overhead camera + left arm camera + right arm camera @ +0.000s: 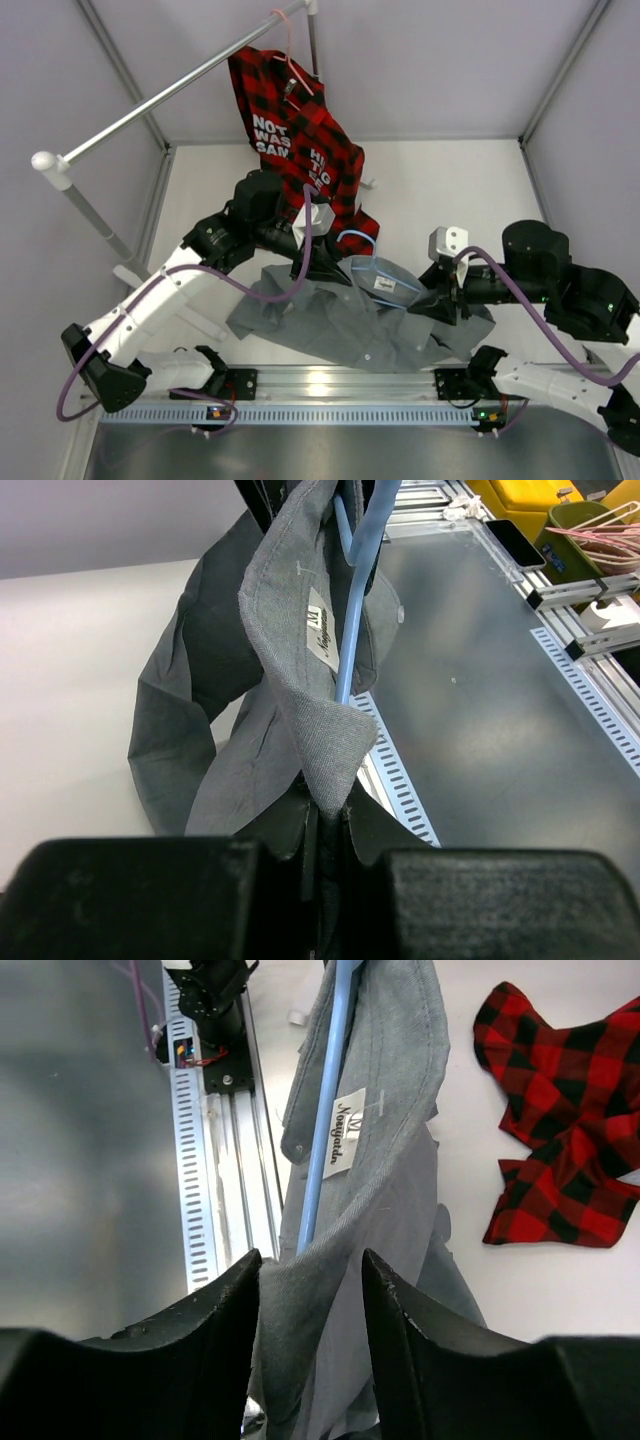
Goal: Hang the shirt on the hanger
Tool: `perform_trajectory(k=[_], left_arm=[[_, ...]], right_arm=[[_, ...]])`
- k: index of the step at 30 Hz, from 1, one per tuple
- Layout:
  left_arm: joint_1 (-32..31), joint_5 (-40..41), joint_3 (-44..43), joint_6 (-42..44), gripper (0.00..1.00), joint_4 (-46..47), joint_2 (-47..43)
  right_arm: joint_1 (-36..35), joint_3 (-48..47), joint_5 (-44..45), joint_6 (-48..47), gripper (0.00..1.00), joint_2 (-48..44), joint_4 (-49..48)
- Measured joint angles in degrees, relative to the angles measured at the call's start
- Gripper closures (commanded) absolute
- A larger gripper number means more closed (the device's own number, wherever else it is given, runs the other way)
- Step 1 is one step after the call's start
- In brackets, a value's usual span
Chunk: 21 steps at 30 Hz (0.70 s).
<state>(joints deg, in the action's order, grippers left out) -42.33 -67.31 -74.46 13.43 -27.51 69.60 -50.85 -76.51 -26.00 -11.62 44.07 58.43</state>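
Note:
The grey shirt [340,322] lies crumpled between the two arms, its collar lifted. The light-blue hanger [384,288] is threaded into the collar, and its hook [356,240] sticks out towards the back. My left gripper [320,266] is shut on a fold of the collar [325,745]; the hanger [350,630] runs up behind that fold. My right gripper [310,1260] has its jaws apart around another fold of the shirt [400,1190], with the left fingertip [245,1275] against the cloth. The hanger [325,1110] passes beside the white neck label.
A red-and-black plaid shirt [295,130] hangs from a pink hanger [290,55] on the metal rail [170,95], its hem reaching the table [570,1120]. An aluminium rail [330,380] runs along the near edge. A bin with pink hangers [600,530] stands off the table.

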Motion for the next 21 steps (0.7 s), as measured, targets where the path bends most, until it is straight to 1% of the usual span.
perform_trajectory(k=[2, 4, 6, 10, 12, 13, 15, 16, 20, 21], left_arm=[[0.0, 0.02, 0.0, 0.0, 1.0, -0.07, -0.33], [0.02, 0.02, -0.2, 0.04, 1.0, -0.57, -0.46], [0.04, 0.04, -0.39, 0.04, 1.0, -0.79, -0.46], [0.04, 0.02, -0.44, 0.04, 1.0, -0.85, -0.46], [0.04, 0.02, -0.5, 0.04, 1.0, -0.87, -0.44], [0.04, 0.04, -0.63, 0.02, 1.0, -1.03, -0.44], [0.07, 0.15, -0.81, -0.02, 1.0, -1.27, -0.44], [0.09, 0.22, -0.94, 0.0, 1.0, -1.44, -0.44], [0.2, 1.53, -1.68, -0.26, 1.0, -2.99, -0.46], [0.11, 2.84, -1.88, -0.5, 0.98, -3.02, -0.55]], right_arm=[[0.0, 0.0, -0.44, -0.46, 0.66, -0.11, 0.24], [0.0, -0.09, -0.35, -0.92, 0.71, -0.7, 1.51], [0.0, -0.24, 0.37, -1.07, 0.73, -1.38, 3.02], [0.0, -1.4, 0.85, -1.4, 0.82, -1.73, 5.51], [0.0, -2.08, 0.22, -1.55, 0.83, -1.18, 6.32], [0.0, -2.23, -0.09, -1.73, 0.87, -0.81, 6.51], [0.0, -2.36, -1.01, -2.03, 0.97, 0.22, 6.71], [0.0, -2.36, -1.29, -2.03, 1.0, 0.74, 6.75], [0.07, -2.34, -0.24, -0.92, 1.0, 0.74, 6.36], [0.07, -2.34, 1.03, -0.02, 1.0, 0.33, 6.05]])
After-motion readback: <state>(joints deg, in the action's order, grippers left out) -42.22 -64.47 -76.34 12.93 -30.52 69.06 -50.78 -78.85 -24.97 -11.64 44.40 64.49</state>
